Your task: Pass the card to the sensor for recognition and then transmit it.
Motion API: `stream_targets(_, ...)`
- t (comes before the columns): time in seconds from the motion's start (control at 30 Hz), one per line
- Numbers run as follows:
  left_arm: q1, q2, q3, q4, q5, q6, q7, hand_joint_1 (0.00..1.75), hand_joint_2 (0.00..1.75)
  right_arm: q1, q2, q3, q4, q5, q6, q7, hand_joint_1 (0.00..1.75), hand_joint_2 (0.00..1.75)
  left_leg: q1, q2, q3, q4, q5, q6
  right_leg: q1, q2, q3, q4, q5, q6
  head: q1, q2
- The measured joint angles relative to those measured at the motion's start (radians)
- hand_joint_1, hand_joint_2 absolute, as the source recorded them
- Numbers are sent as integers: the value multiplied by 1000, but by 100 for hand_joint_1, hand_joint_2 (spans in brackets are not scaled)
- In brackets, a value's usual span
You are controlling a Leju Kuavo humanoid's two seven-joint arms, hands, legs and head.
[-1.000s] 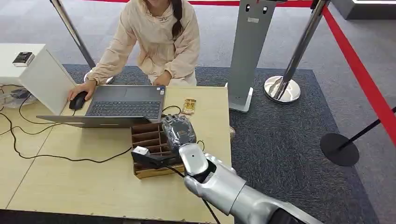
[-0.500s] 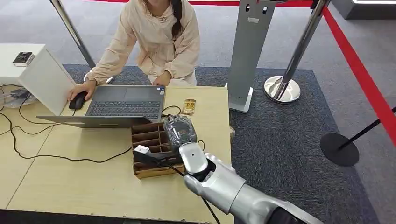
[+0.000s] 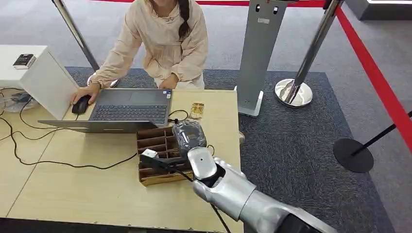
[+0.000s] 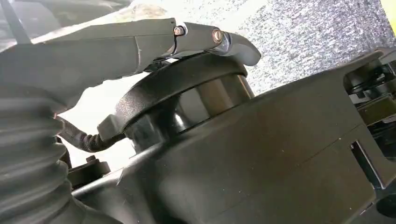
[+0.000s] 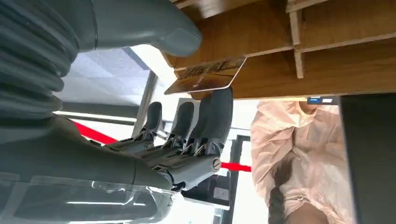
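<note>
Lifting card [image 5: 205,79] out of slotted wooden box [image 3: 156,145] near table's [image 3: 73,189] right edge: right hand [image 3: 188,136] pinches card between thumb [image 5: 140,25] and fingers [image 5: 217,116], just over compartments; left hand is open and empty. Pickup step; next likely needs carrying card to sensor, whose location is unclear

One laptop [image 3: 128,110], one mouse [image 3: 80,105], one wooden slotted box [image 3: 154,145], one card [image 5: 205,77], three stanchion posts [image 3: 311,48].
</note>
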Motion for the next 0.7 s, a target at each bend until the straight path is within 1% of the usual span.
stream_targets(0.37,-1,0,0,0,0,0,0,0,175,-2,-1,0,5,-3,4,3,86,175,0,0,0,0,0,0,0,0,0,0,0,0,0,0)
stream_targets(0.53,-1,0,0,0,0,0,0,0,175,-2,-1,0,5,-3,3,3,82,175,0,0,0,0,0,0,0,0,0,0,0,0,0,0)
stream_targets(0.67,-1,0,0,0,0,0,-1,0,175,-2,0,0,8,-3,1,2,86,175,0,0,0,0,0,0,0,0,0,0,0,0,0,0)
stream_targets(0.7,0,0,0,0,0,0,-1,0,175,-2,0,0,10,-4,-2,2,84,175,0,0,0,0,0,0,0,0,0,0,0,0,0,0)
